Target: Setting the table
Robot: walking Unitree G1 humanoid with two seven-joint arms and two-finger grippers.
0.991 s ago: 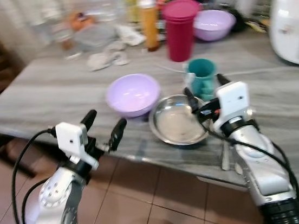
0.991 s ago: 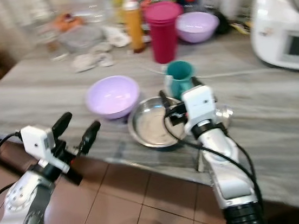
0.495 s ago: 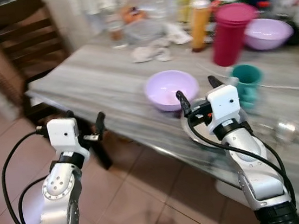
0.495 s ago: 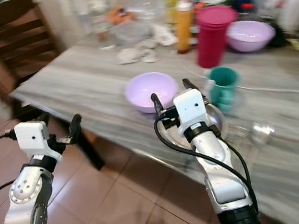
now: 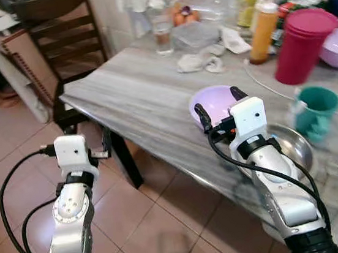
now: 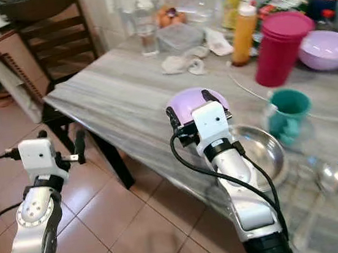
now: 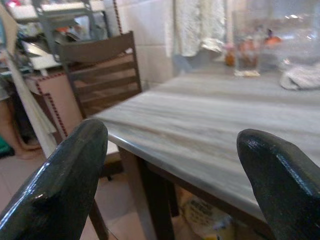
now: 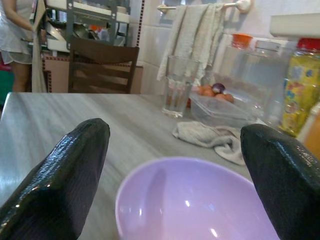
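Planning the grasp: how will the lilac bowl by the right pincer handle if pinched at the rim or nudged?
The lilac bowl looks like thin, glossy plastic, so probably light and stiff, unlikely to break. Its sheen suggests the right pincer, open above it, could slip on the rim. On the smooth table it would likely slide, not tip, if pushed.

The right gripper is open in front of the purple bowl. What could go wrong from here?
1. The purple bowl sits close to the table edge; the open right gripper might push it instead of gripping it.
2. The steel bowl lies right beside the right arm, so the arm may knock it.
3. The left gripper hangs off the table near the table leg and may bump it.
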